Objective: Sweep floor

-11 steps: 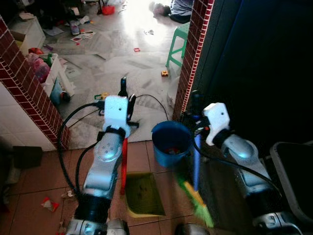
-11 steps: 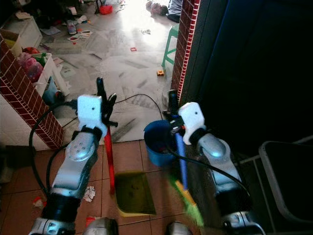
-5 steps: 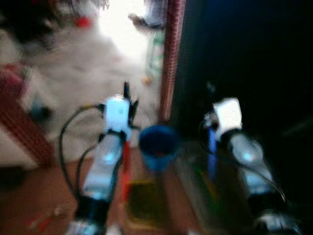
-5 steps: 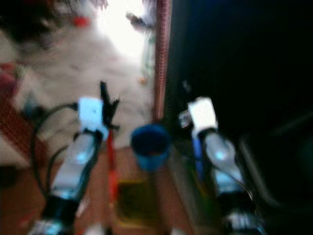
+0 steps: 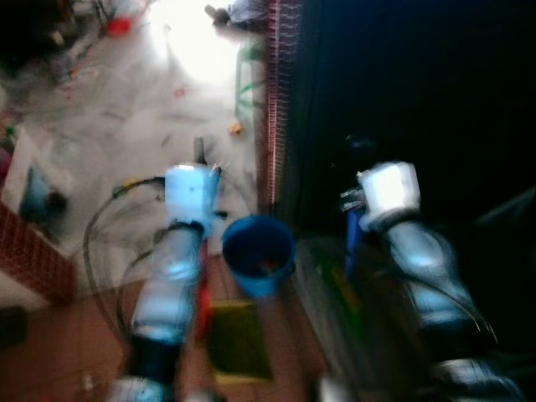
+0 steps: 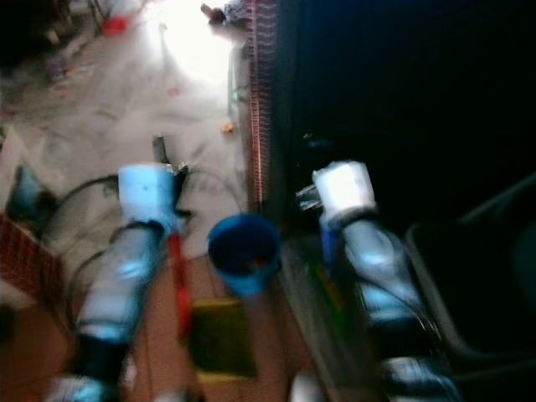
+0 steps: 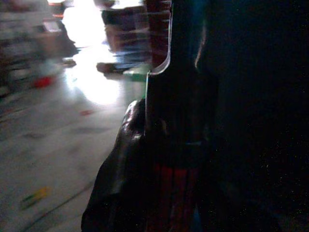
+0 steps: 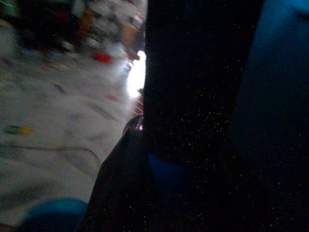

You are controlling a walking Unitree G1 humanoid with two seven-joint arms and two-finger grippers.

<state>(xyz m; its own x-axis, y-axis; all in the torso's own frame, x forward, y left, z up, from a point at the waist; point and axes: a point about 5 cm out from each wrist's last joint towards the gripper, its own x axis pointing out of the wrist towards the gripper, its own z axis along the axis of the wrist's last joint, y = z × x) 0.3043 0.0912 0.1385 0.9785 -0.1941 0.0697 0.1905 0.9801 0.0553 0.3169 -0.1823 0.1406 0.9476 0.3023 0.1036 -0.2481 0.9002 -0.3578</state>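
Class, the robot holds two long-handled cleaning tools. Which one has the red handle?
The dustpan, held by the left gripper: its handle is red and ends in a yellow-green pan. The broom in the right gripper has a blue handle.

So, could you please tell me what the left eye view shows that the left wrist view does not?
The left eye view adds the blue bucket, the yellow-green dustpan nearer the robot, and the right tool holding the blue broom handle. The left wrist view adds a close look at the left tool clamped on the red handle. Both share that red handle and the bright littered floor, all blurred.
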